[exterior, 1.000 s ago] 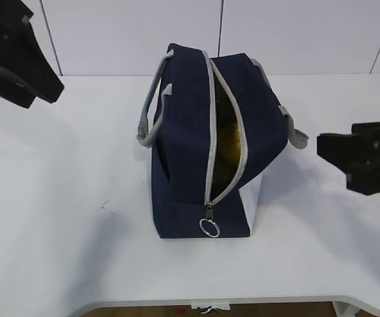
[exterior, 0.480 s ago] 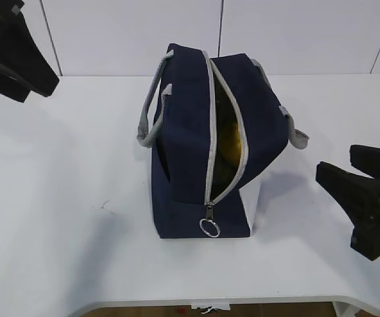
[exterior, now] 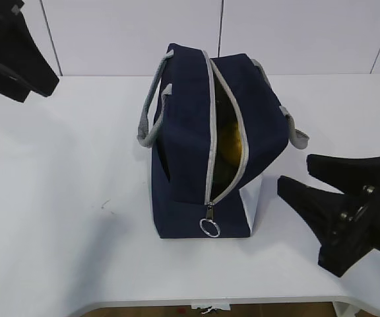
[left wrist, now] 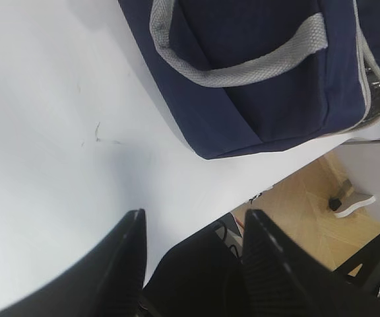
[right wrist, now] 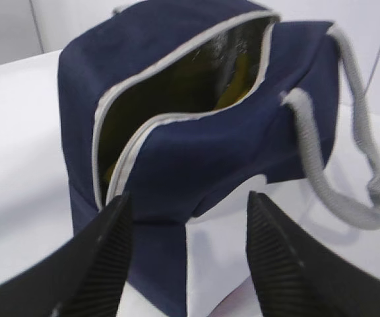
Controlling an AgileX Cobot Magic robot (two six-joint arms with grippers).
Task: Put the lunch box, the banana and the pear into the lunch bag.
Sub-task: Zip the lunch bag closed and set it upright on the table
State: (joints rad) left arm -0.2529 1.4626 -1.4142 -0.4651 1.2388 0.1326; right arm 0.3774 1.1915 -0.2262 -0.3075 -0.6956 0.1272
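On the white tabletop (exterior: pixel 58 198), the lunch bag (exterior: pixel 190 132) is sitting upright with its zipper (exterior: pixel 211 185) parted, and something yellow is showing inside; I'm judging that as fruit already packed, though I can't pick out the banana, pear or lunch box separately. My right hand (exterior: pixel 309 188) is hanging just beside the bag, fingers apart, holding nothing. My left hand (left wrist: pixel 193 228) is waiting well off to the side, also parted and empty. Packing is looking finished; next I'm likely needing the ring pull (exterior: pixel 210 228). Compared with a second ago, my right hand is sitting lower and closer.
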